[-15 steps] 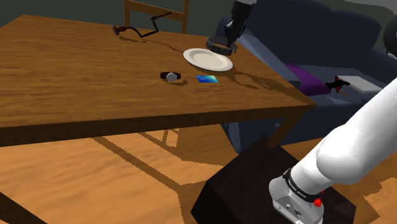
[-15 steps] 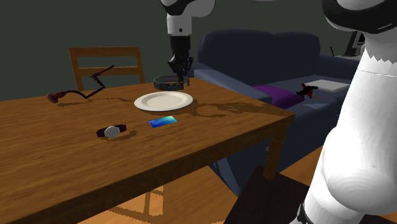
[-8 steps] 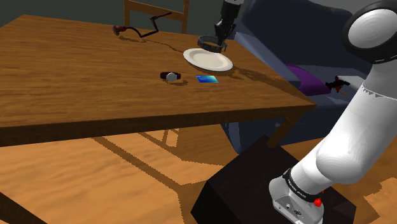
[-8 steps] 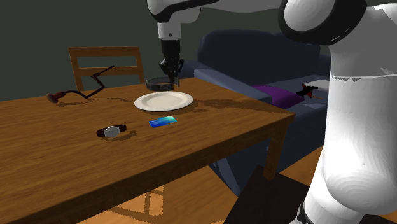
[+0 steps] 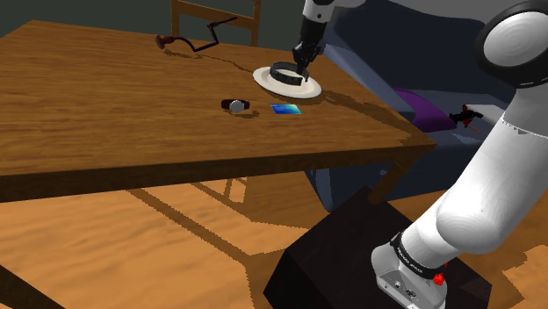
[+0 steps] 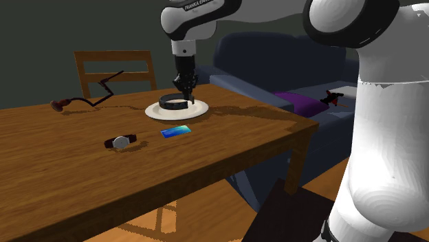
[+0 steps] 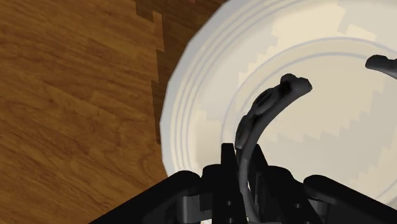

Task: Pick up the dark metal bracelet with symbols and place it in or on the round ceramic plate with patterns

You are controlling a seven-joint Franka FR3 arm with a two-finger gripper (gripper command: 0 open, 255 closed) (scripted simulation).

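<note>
The arm rises from its stand at the shoulder view's lower right, bends over the table and points its hand straight down at the far side. The claw is closed on the band of the dark bracelet, which sits low over the white plate; whether it touches the plate I cannot tell. A watch and a blue card lie nearer.

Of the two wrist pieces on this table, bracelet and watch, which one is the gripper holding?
The dark bracelet, clasped by the gripper over the white plate. The wristwatch lies on the bare wood beside the blue card.
</note>
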